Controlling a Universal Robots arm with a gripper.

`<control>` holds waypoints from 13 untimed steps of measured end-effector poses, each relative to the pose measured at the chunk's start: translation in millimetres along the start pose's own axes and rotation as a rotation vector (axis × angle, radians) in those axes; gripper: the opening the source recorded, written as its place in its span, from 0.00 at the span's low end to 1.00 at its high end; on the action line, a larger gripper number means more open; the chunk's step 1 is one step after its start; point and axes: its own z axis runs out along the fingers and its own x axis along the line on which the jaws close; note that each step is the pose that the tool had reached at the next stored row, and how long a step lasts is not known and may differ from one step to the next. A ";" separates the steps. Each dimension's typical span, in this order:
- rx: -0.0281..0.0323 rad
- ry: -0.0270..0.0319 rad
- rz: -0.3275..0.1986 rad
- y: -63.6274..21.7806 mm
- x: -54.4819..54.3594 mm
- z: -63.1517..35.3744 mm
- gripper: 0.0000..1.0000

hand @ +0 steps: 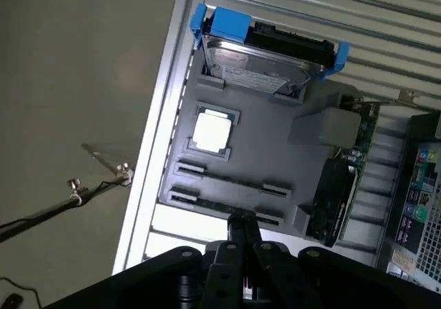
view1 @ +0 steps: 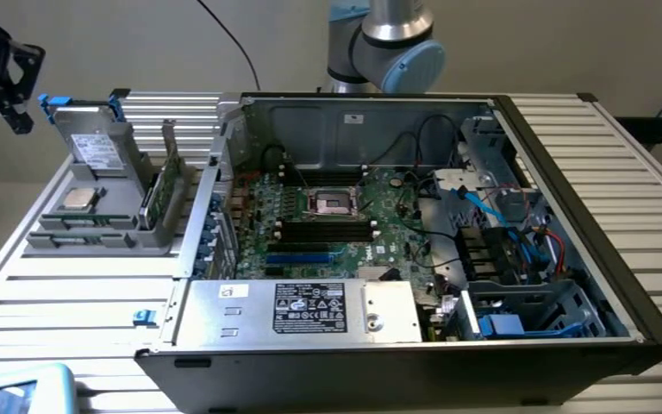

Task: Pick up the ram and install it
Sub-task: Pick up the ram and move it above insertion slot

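The ram shows as a thin green stick standing on edge in a slot of the grey holder, with a second stick in the slot beside it. In the exterior view the ram sits at the holder's near end, on the exterior view's left of the open computer case. My black gripper hangs high above the table's far left corner. In the wrist view my gripper is shut on nothing, with its tips over the near end of the holder, well above the sticks.
The holder also carries a hard drive in a blue frame, a silver processor chip and an upright green expansion card. Inside the case, black memory slots lie below the processor socket. A power supply box fills the case's front.
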 end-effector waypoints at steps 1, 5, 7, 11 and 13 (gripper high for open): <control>-0.0003 0.0009 -0.018 0.0 0.0 0.0 0.11; -0.0013 0.0042 -0.091 0.0 0.0 0.0 0.11; -0.0019 0.0058 -0.127 0.0 0.0 0.0 0.11; -0.0030 0.0092 -0.200 0.0 0.0 0.0 0.11; -0.0035 0.0108 -0.236 0.0 0.0 0.0 0.11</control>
